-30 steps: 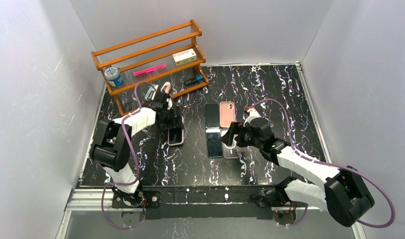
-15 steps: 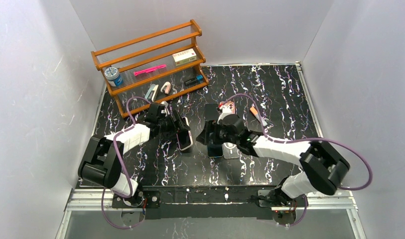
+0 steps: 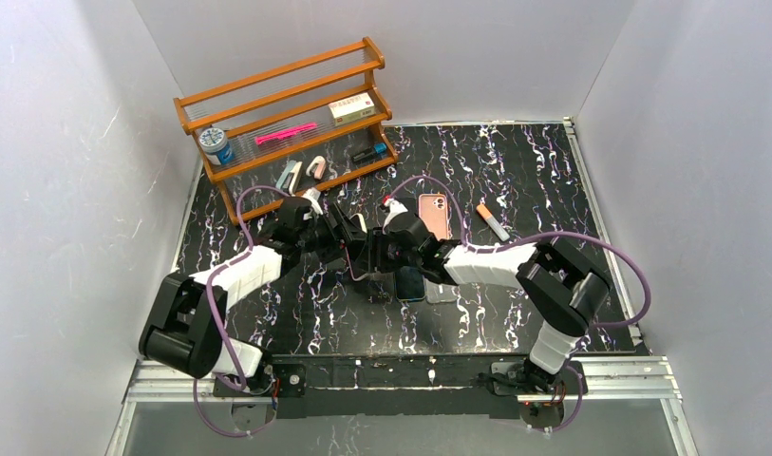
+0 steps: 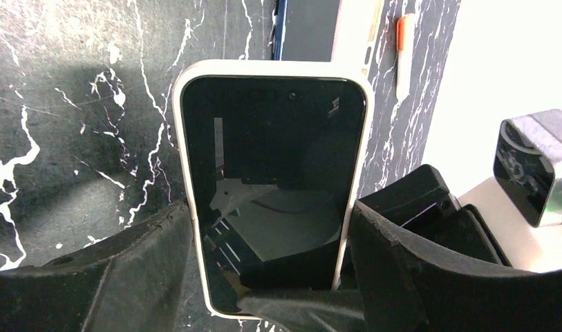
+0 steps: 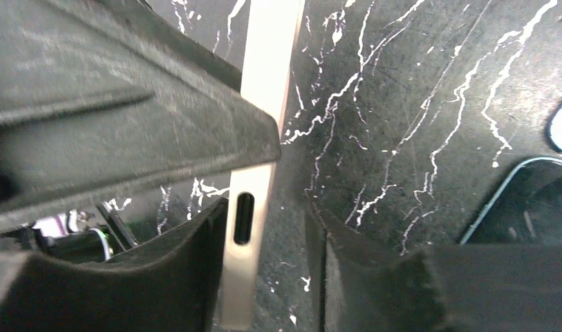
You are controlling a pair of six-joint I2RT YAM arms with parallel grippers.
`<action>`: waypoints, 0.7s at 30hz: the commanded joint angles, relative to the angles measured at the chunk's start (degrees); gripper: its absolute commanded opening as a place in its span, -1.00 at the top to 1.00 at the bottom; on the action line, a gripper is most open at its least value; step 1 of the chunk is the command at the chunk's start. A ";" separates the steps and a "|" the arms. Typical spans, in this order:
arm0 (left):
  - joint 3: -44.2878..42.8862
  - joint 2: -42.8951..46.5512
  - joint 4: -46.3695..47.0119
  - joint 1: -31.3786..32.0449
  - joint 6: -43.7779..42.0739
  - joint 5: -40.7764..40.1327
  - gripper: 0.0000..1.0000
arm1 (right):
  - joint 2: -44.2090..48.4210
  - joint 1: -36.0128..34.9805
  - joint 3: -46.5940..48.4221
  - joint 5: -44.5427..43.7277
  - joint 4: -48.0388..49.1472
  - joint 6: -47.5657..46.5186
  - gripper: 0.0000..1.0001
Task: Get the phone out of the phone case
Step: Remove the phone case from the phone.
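Top external: the left gripper (image 3: pixel 336 237) holds the phone (image 3: pixel 357 249) near the table (image 3: pixel 515 171) centre. The right gripper (image 3: pixel 380 249) sits at its 3 o'clock. Left wrist: fingers (image 4: pixel 146 263) clamp both long edges of the case (image 4: pixel 178 138), camera end at 12 o'clock. Right wrist: jaws narrowly parted, straddling the port (image 5: pixel 244 218) end, not yet gripping. Risk: the side clamp pins case to phone, so prying could twist both loose and drop them.
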State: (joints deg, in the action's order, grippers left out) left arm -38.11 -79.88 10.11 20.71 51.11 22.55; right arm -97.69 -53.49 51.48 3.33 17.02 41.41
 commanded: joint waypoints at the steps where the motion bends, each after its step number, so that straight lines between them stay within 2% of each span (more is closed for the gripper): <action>1: 0.66 3.52 2.57 0.82 0.67 1.05 1.00 | -0.83 -0.29 2.75 1.76 3.97 0.63 0.13; 4: 0.20 4.65 1.47 0.82 -0.30 1.01 0.96 | 0.09 -0.19 1.84 1.99 5.21 0.97 0.56; 5: -0.18 5.10 -0.13 0.82 -0.90 0.53 0.81 | 0.97 -0.08 1.25 1.80 5.75 1.12 0.74; 8: -2.28 6.70 -3.79 0.74 -4.07 0.14 0.25 | 3.91 0.46 -0.81 2.04 6.75 0.85 0.96; 11: -4.12 9.48 -6.77 0.74 -7.51 -1.05 -0.40 | 7.61 2.16 -3.37 3.55 7.84 0.85 0.97; 13: -4.89 11.96 -8.31 0.76 -9.37 -2.26 -0.70 | 10.40 3.88 -5.82 5.70 9.32 1.22 0.97; 15: -4.77 14.03 -7.97 0.68 -10.55 -2.34 -0.85 | 13.24 5.68 -8.55 7.92 12.02 1.83 0.97; 21: -1.73 18.15 0.56 0.64 -10.02 2.93 -0.93 | 20.11 12.06 -15.34 17.40 20.09 5.56 0.97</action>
State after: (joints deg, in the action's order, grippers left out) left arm -40.75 -63.83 5.52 21.47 42.48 21.89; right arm -82.41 -44.66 38.63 12.45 25.32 43.86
